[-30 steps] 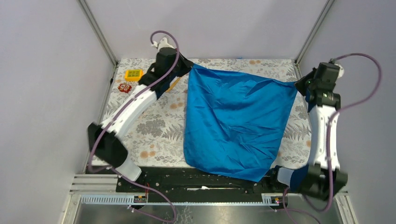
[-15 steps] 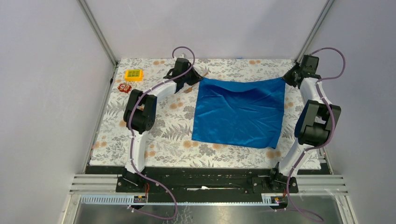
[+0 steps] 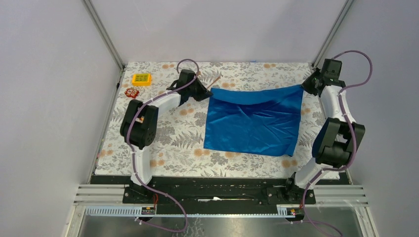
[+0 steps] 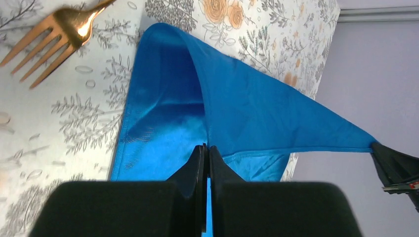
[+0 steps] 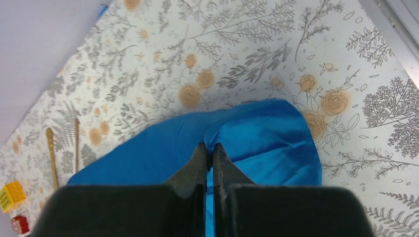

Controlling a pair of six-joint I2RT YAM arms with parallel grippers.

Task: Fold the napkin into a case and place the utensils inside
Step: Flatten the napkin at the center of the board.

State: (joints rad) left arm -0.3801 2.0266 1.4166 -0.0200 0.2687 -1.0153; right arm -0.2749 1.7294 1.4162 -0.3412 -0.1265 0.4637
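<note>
I count one table [image 3: 163, 143] and on it one napkin [image 3: 252, 121] and two utensils [image 5: 52, 158], one gold-coloured metal fork and one slim wooden piece lying side by side in my right wrist view; my left wrist view shows the fork. Toys come to three: one yellow toy [image 3: 142, 79], one red toy [image 3: 131, 92] and one orange toy partly hidden by my left arm. Of my own equipment I record two arms, one left arm [image 3: 163, 100] and one right arm [image 3: 338, 106], and two pincers, one left gripper [image 4: 206, 150] and one right gripper [image 5: 210, 148].
</note>
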